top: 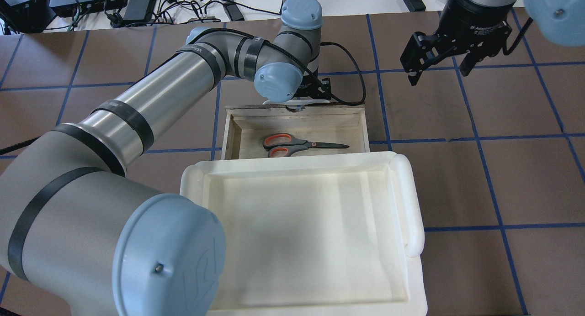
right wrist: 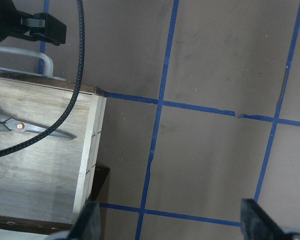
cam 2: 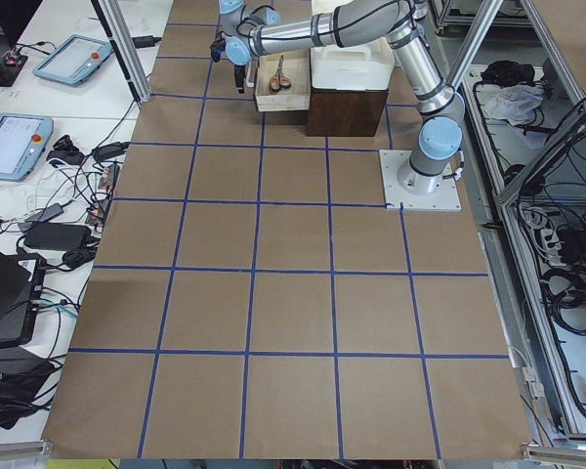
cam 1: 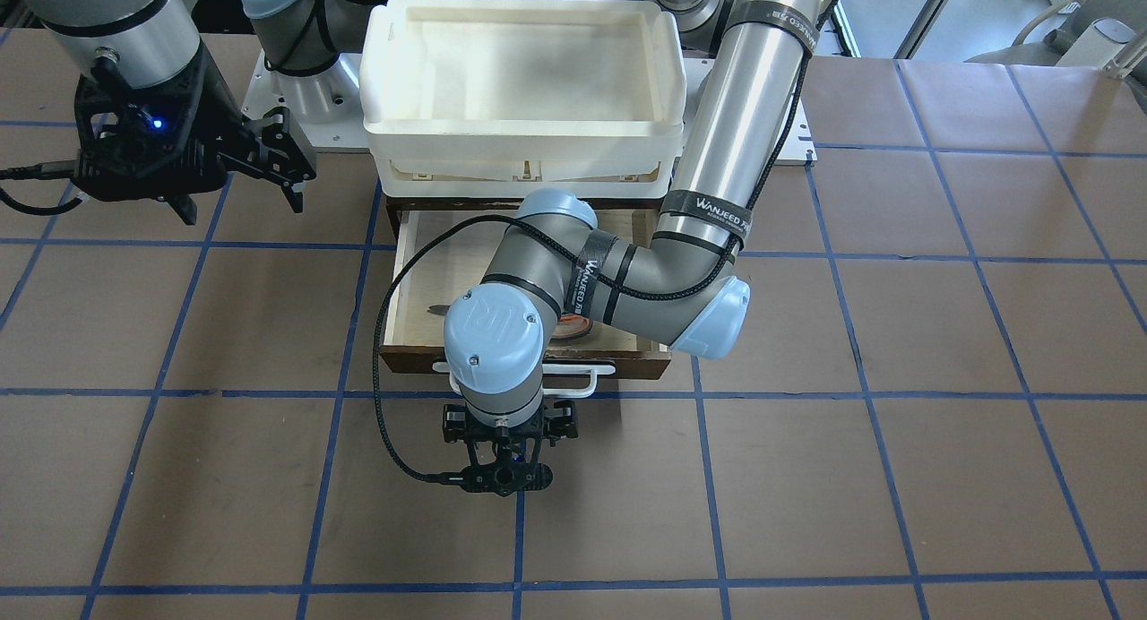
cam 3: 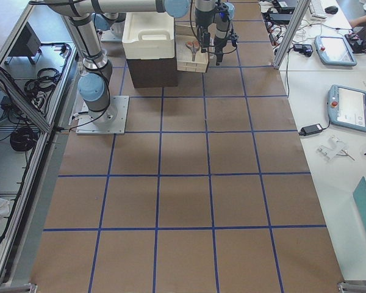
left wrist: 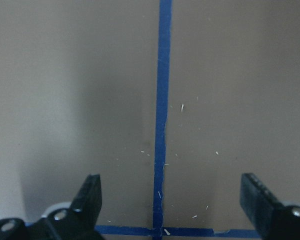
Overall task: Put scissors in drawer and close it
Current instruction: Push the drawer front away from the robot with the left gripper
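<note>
The scissors [top: 297,145] lie flat inside the open drawer [top: 320,124], orange-lined handles to the left and blades pointing right. In the front-facing view my left arm hides most of them; only the blade tip [cam 1: 439,309] and a bit of the handles show. My left gripper [cam 1: 511,427] is open and empty, pointing down at the table just beyond the drawer's white bar handle [cam 1: 582,380]. Its wrist view shows both fingers [left wrist: 92,195] wide apart over bare table. My right gripper [top: 438,71] is open and empty, raised to the right of the drawer.
A large white plastic tray [top: 411,202] sits on top of the dark cabinet, over the drawer's rear part. The right wrist view shows the drawer's corner [right wrist: 92,130] and a scissor blade [right wrist: 40,131]. Brown table with blue grid lines lies all around.
</note>
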